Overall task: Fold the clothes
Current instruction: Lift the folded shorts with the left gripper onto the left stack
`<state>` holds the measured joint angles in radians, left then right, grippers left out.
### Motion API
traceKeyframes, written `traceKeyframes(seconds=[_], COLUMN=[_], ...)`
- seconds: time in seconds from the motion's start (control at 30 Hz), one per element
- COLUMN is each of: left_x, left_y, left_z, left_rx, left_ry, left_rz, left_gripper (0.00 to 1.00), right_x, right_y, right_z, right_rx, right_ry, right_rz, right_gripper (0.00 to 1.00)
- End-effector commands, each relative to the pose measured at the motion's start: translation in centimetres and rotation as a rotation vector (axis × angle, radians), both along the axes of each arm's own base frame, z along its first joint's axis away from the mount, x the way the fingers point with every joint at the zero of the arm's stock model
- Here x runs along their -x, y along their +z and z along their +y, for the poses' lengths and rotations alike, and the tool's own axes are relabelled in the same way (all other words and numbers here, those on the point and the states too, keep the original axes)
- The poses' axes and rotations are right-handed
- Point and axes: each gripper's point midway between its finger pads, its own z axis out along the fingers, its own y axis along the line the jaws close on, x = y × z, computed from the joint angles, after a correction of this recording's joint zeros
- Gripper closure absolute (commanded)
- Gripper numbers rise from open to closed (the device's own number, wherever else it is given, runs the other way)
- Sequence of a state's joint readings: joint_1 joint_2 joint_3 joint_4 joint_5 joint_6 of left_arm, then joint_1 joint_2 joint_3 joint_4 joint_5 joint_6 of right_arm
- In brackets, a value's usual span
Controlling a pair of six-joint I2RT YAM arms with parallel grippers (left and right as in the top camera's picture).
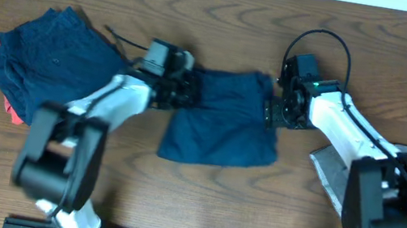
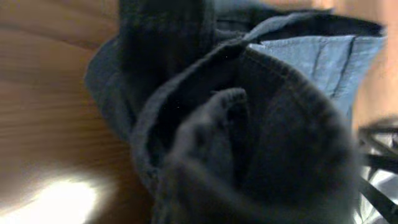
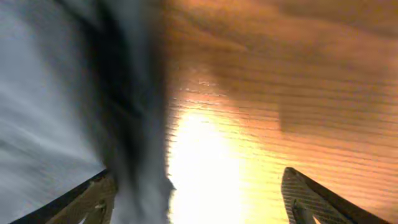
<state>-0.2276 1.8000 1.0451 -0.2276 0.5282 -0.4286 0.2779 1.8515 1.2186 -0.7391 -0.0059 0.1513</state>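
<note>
Your navy shorts [image 1: 223, 121] lie spread on the table [image 1: 196, 211], mostly flat with a rumpled far edge, and everything else is best placed from them. Your left gripper [image 1: 184, 90] sits at the shorts' left edge, toward the far corner. Your right gripper [image 1: 274, 110] sits at their right edge, level with it. A heap of navy clothes [image 1: 45, 56] lies well to the left of the shorts with a red-orange piece [image 1: 14, 110] peeking from under it. A grey garment [image 1: 330, 171] lies to the shorts' right.

In the left wrist view, bunched dark cloth fills the frame and hides the fingers, but that gripper is clamped on the shorts. In the right wrist view the fingers [image 3: 93, 199] stand wide apart with bare wood between them, and the shorts' edge runs just inside the left one. That gripper holds nothing.

Expect the shorts to be light and limp. They will likely drape and bunch from any single pinch, and the smooth wood should let them slide rather than stay put. Take them by the stitched edges, where doubled cloth gives the fingers something thick to bite. Use the left gripper alone and lift evenly so the fold does not skew. The right side needs no pinch on the seam before this lift.
</note>
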Motion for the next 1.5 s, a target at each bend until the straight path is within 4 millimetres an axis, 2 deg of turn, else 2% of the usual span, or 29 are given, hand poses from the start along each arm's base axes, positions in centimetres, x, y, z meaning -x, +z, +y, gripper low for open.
traceKeyframes(seconds=[0.0, 0.03, 0.1, 0.17, 0.27, 0.33, 0.4, 0.43, 0.53, 0.67, 0.7, 0.73, 0.77, 0.8, 0.9, 1.07, 1.2, 1.3, 1.4, 1.47], left_x=[-4.4, -4.8, -5.2, -5.2, -4.3, -3.4, -2.2, -1.5, 0.3, 1.5, 1.7, 1.9, 2.0, 2.1, 2.6, 6.7, 9.2, 8.8, 5.9, 3.6], left_y=[7.8, 9.9, 12.8, 16.0, 19.0, 19.6, 19.2, 18.6, 16.3, 13.6, 13.2, 12.9, 12.8, 12.8, 13.5, 15.2, 17.7, 19.8, 20.7, 20.6], left_z=[7.3, 9.8, 13.4, 18.2, 25.4, 29.6, 32.8, 34.3, 37.0, 38.4, 38.6, 38.7, 38.9, 39.0, 39.8, 42.4, 42.8, 41.2, 37.6, 34.0], left_rx=[-0.124, -0.140, -0.150, -0.166, -0.204, -0.232, -0.253, -0.261, -0.267, -0.259, -0.257, -0.256, -0.256, -0.257, -0.278, -0.402, -0.477, -0.445, -0.337, -0.281], left_ry=[0.181, 0.235, 0.317, 0.435, 0.603, 0.703, 0.778, 0.815, 0.886, 0.927, 0.932, 0.936, 0.941, 0.945, 0.970, 1.162, 1.261, 1.226, 1.074, 0.924], left_rz=[-0.238, -0.288, -0.358, -0.439, -0.521, -0.536, -0.516, -0.488, -0.399, -0.299, -0.282, -0.273, -0.268, -0.270, -0.284, -0.240, -0.259, -0.329, -0.397, -0.425], left_gripper=[0.94, 0.94, 0.94, 0.94, 0.94, 0.94, 0.86, 0.86, 0.86, 0.85, 0.69, 0.45, 0.16, 0.03, 0.02, 0.02, 0.02, 0.02, 0.02, 0.02], right_x=[-1.7, -1.8, -1.9, -1.9, -1.6, -1.4, -1.2, -1.2, -1.2, -1.2, -1.2, -1.1, -1.0, -1.0, -0.8, -0.9, -1.0, -1.0, -1.0, -1.0], right_y=[4.7, 5.6, 6.9, 7.9, 8.4, 8.3, 8.2, 8.2, 8.2, 8.2, 8.2, 8.1, 8.1, 8.1, 8.0, 8.0, 8.1, 8.1, 8.1, 8.1], right_z=[-1.8, -2.1, -2.6, -3.1, -3.2, -3.2, -3.2, -3.3, -3.2, -3.2, -3.3, -3.3, -3.3, -3.3, -3.3, -3.3, -3.4, -3.4, -3.4, -2.8], right_rx=[-0.014, -0.019, -0.024, -0.028, -0.029, -0.027, -0.025, -0.024, -0.025, -0.026, -0.025, -0.024, -0.023, -0.022, -0.021, -0.021, -0.023, -0.023, -0.026, -0.056], right_ry=[-0.042, -0.050, -0.058, -0.069, -0.071, -0.071, -0.071, -0.071, -0.071, -0.071, -0.071, -0.071, -0.071, -0.071, -0.071, -0.071, -0.074, -0.075, -0.073, -0.065], right_rz=[-0.133, -0.154, -0.185, -0.207, -0.210, -0.202, -0.193, -0.192, -0.194, -0.194, -0.192, -0.189, -0.186, -0.183, -0.178, -0.178, -0.185, -0.185, -0.184, -0.180], right_gripper=[0.14, 0.13, 0.13, 0.12, 0.12, 0.12, 0.12, 0.12, 0.12, 0.12, 0.12, 0.12, 0.12, 0.12, 0.11, 0.03, 0.02, 0.01, 0.01, 0.01])
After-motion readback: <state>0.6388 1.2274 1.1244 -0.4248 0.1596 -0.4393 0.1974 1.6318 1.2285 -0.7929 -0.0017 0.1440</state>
